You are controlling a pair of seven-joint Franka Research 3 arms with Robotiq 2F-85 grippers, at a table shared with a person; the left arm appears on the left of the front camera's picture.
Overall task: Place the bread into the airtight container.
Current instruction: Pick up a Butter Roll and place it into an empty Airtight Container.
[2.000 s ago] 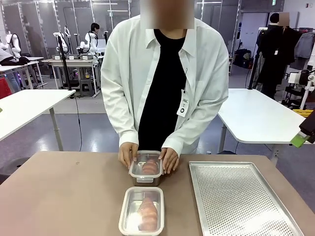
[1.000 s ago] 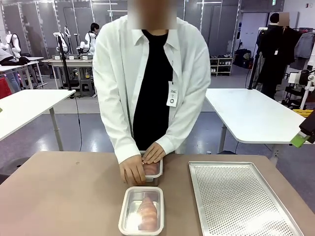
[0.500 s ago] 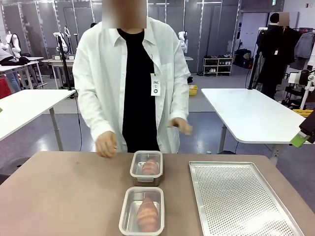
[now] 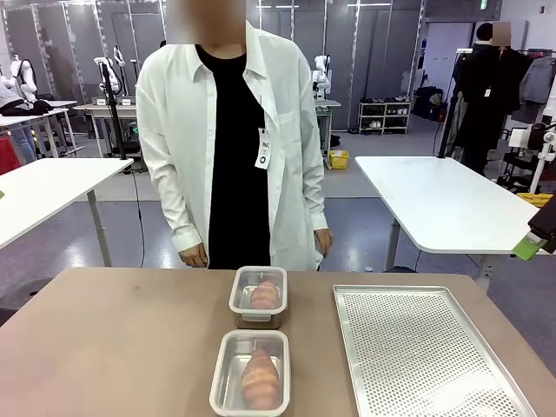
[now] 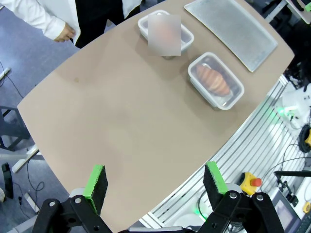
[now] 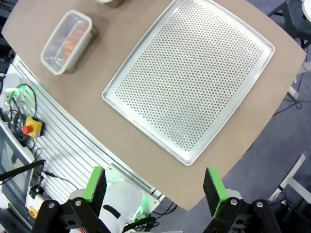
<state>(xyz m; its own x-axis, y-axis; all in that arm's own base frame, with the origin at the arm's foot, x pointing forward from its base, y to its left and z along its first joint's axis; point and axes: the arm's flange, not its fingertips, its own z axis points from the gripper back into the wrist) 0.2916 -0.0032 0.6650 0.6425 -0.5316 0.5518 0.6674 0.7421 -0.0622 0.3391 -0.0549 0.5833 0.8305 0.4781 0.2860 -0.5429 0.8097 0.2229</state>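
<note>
Front view: bread (image 4: 260,378) inside near container (image 4: 250,373); lid seemingly on.

— what do i see on my table?
— two clear airtight containers, in one line. the near container (image 4: 250,372) lies at my edge, a brown bread (image 4: 260,380) lengthwise inside it.
— and the other one?
— the far container (image 4: 259,296) is just behind it, lidded, with bread (image 4: 265,297) inside too.
</note>
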